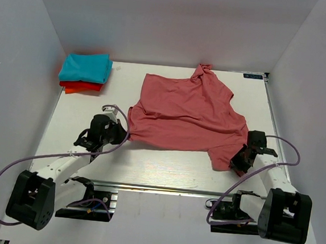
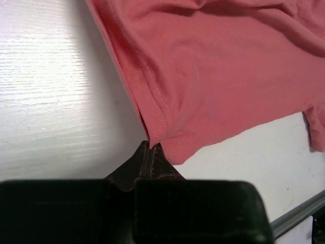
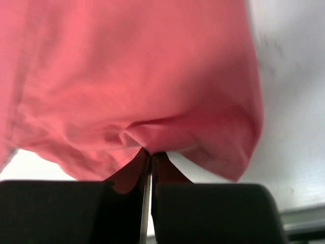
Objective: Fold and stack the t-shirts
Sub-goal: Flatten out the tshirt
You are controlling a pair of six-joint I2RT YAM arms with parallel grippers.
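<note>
White walls box in a white wood-grain table, seen from above and behind the two arms.

Largest on it is the pink tee. It lies open and mostly flat across the middle and right of the table. Its far side is bunched into a small peak near the far edge, and its hem runs along the left side. Loose wrinkles cross the body, and the near-right corner hangs down past the rest of the near side toward the table's near edge.

In the far-left corner sits a stack of two small folded rectangles. The turquoise tee is on top, and the orange-red tee is under it, showing along the stack's near side. The stack lies well apart from the pink tee.

A metal rail runs along the near edge, and purple cables loop out from both arms.

The left gripper sits at the pink tee's near-left corner. In the left wrist view its fingers are pressed together, with the stitched hem corner pinched between their tips and bare table to either side.

The right gripper sits at the tee's near-right corner. In the right wrist view its fingers are closed to a thin slit, clamped on a gathered fold of pink cloth that puckers where it enters them. The cloth fills most of that view.
</note>
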